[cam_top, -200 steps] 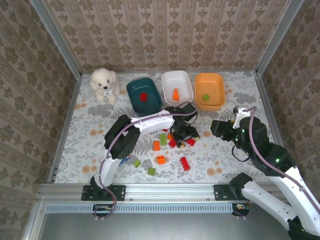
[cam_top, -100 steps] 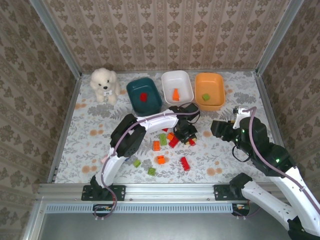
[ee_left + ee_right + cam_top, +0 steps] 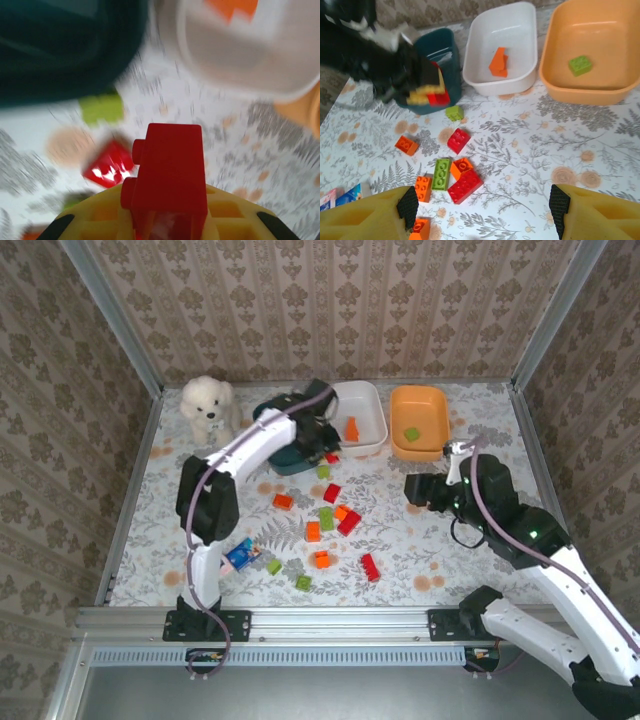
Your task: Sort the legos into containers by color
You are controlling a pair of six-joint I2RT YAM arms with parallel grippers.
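Sitting at the far left of the overhead view, the dog [image 3: 208,408] is being kept well apart from the bricks. A packet [image 3: 240,555] is being shown near the left arm [image 3: 212,502], low on the table [image 3: 480,540].

The teal bin [image 3: 292,460] is being crossed by that arm from above, so much of its inside is being hidden there. The left gripper [image 3: 432,91] is being held just at the bin's near wall, clenched on a red brick [image 3: 170,172]. This grip is being given close up, though blurred, by the left wrist view, with the studs turned left. From the right wrist view the same brick is being seen clear of the table, above a green brick [image 3: 454,113] lying beside the bin.

Loose bricks [image 3: 326,518], red, orange and green, are being shown scattered in front of the bins.

An orange brick [image 3: 351,428] is being held in the white bin [image 3: 372,400], and another green brick [image 3: 411,434] in the orange bin [image 3: 437,405].

The right gripper [image 3: 483,207] is being kept released near the right of the scatter. Its jaws are being held wide, with nothing between them.
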